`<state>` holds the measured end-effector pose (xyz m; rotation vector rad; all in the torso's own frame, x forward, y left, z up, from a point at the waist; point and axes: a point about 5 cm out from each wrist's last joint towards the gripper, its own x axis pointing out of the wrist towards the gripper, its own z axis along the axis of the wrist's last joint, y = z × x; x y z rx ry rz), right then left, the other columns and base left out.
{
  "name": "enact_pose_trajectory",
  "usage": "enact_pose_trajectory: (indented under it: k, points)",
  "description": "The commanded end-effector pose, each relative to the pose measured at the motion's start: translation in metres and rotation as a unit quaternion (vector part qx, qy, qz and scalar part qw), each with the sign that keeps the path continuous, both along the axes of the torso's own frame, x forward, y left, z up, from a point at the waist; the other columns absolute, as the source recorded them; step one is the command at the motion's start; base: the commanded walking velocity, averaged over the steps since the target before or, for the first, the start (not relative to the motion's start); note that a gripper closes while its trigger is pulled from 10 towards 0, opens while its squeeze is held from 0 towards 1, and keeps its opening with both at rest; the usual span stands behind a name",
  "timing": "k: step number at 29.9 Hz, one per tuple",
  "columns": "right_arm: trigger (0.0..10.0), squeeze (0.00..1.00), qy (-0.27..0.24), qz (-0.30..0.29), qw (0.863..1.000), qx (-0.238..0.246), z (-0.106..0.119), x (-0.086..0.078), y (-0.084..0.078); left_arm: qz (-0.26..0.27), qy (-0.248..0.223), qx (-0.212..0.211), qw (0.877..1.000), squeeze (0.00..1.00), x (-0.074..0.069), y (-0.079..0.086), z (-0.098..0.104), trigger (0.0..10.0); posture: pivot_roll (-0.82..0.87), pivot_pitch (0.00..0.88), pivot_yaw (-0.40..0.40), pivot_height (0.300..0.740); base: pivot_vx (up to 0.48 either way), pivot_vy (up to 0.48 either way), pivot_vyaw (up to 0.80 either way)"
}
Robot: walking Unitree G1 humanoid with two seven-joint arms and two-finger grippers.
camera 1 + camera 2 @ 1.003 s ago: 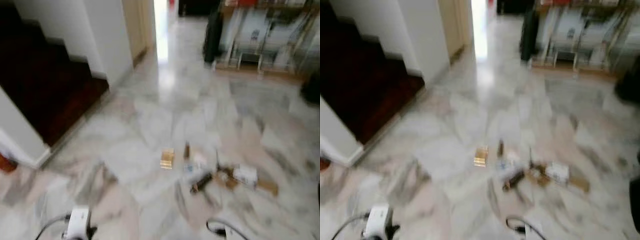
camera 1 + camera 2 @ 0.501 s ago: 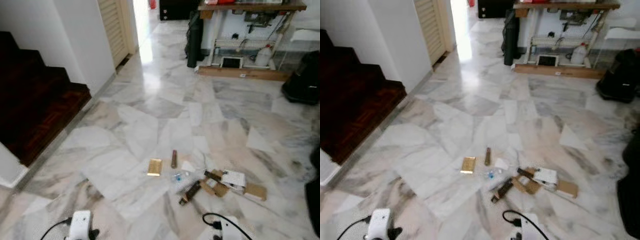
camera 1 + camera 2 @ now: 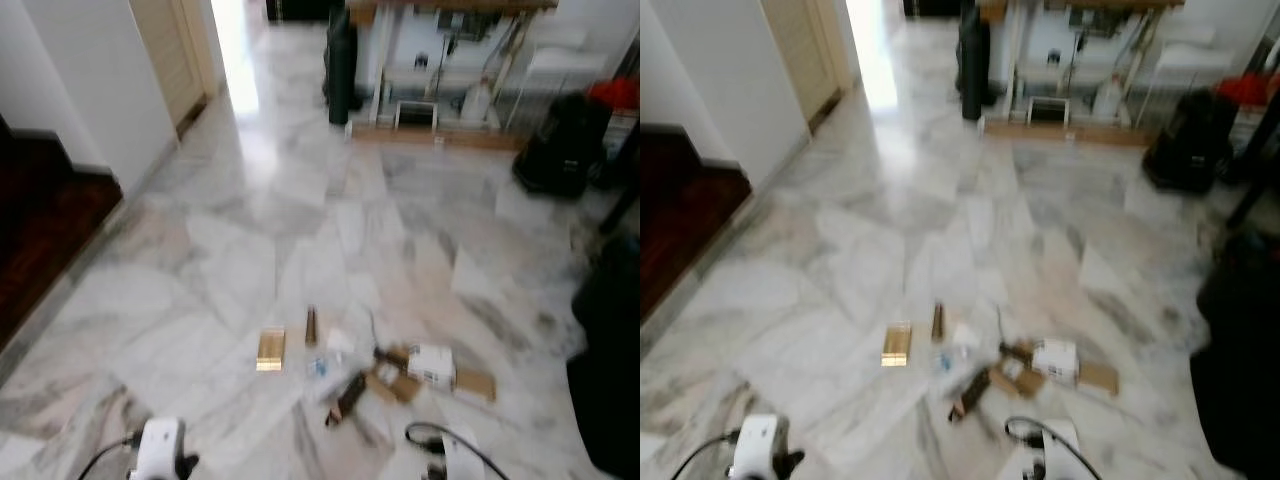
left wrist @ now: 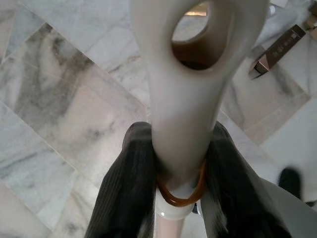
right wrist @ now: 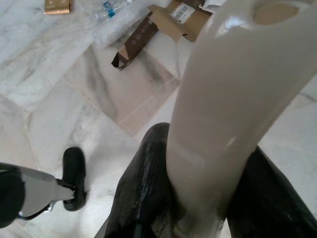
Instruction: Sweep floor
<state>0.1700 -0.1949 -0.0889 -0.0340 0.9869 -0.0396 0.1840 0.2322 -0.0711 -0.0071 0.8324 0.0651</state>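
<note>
1. Between the earlier frames and this one my head camera had swung to the right: the dark stairs (image 3: 40,230) slid toward the left edge, the black bags (image 3: 560,145) came in on the right, and the litter showed no shift of its own on the tiles.

2. My left gripper (image 4: 181,173) was clamped on a pale handle (image 4: 190,99), with a black finger (image 4: 129,188) pressed to each side, just above an orange band (image 4: 181,198).

3. My right gripper (image 5: 198,198) was clenched on a second pale handle (image 5: 233,109) in the same way. I took these two for the broom and dustpan, though I could not tell which was which.

4. Litter lay on the marble floor (image 3: 230,250) just ahead of both wrists (image 3: 160,450): a gold packet (image 3: 270,349), a small brown stick (image 3: 311,326), a dark carton (image 3: 347,396), a clear plastic bottle (image 5: 111,9), flattened cardboard (image 3: 478,385) and a white box (image 3: 431,365).

5. In the right wrist view the dark carton (image 5: 133,44) and cardboard lay near the handle, apart from it.

6. I judged the main risk was scattering: a fast stroke would skid the light packets and roll the bottle across smooth tile.

7. Head views were blurred, so misjudging my reach was likely. A cable (image 3: 435,435) looped by my right wrist could snag.
</note>
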Motion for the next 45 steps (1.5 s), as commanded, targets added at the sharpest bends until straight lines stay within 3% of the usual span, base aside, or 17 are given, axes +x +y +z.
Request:
enact_pose_trajectory:
  k: [1,11,18,26,30,33,36,37,41,45]
  points:
    - [10.0,0.0,0.021,-0.004,1.0,0.01,-0.006,-0.012,0.004,0.003,0.009,-0.008,1.0,0.0,-0.005,-0.003,-0.004,10.0,0.01,0.022,0.055,0.74,0.0,0.0,0.0]
    - [10.0,0.0,0.031,0.006,0.999,-0.023,-0.007,-0.016,0.001,-0.009,0.014,0.002,1.0,0.0,-0.007,-0.005,-0.005,10.0,0.01,0.009,0.048,0.74,0.0,0.0,0.0]
    - [10.0,0.0,0.024,0.029,0.996,-0.078,-0.005,-0.015,-0.012,-0.033,-0.003,0.028,0.999,0.0,-0.002,-0.002,-0.001,10.0,0.01,0.0,0.043,0.74,0.0,0.0,0.0]
    - [10.0,0.0,-0.054,0.047,0.985,-0.154,0.015,0.014,-0.033,-0.057,-0.076,0.09,0.991,0.0,0.028,0.011,0.023,10.0,0.01,0.0,0.041,0.74,0.0,0.0,0.0]
    - [10.0,0.0,-0.119,0.043,0.976,-0.178,0.032,0.037,-0.037,-0.053,-0.128,0.13,0.982,0.0,0.046,0.018,0.04,10.0,0.01,0.0,0.039,0.74,0.0,0.0,0.0]
    - [10.0,0.0,-0.193,0.053,0.954,-0.224,0.054,0.064,-0.037,-0.056,-0.189,0.168,0.966,0.0,0.066,0.019,0.06,10.0,0.01,0.0,0.038,0.74,0.0,0.0,0.0]
    - [10.0,0.0,-0.245,0.044,0.937,-0.244,0.068,0.078,-0.036,-0.049,-0.221,0.164,0.96,0.0,0.076,0.016,0.071,10.0,0.01,0.0,0.036,0.74,0.0,0.0,0.0]
    - [10.0,0.0,-0.245,0.044,0.937,-0.244,0.068,0.078,-0.036,-0.049,-0.221,0.164,0.96,0.0,0.076,0.016,0.071,10.0,0.01,0.0,0.036,0.74,0.0,0.0,0.0]
    - [10.0,0.0,-0.296,0.034,0.912,-0.281,0.082,0.09,-0.031,-0.06,-0.249,0.15,0.955,0.0,0.083,0.007,0.078,10.0,0.01,0.0,0.034,0.74,0.0,0.0,0.0]
    - [10.0,0.0,-0.324,0.014,0.897,-0.299,0.09,0.095,-0.029,-0.064,-0.258,0.145,0.953,0.0,0.084,0.003,0.079,10.0,0.01,0.0,0.035,0.74,0.0,0.0,0.0]
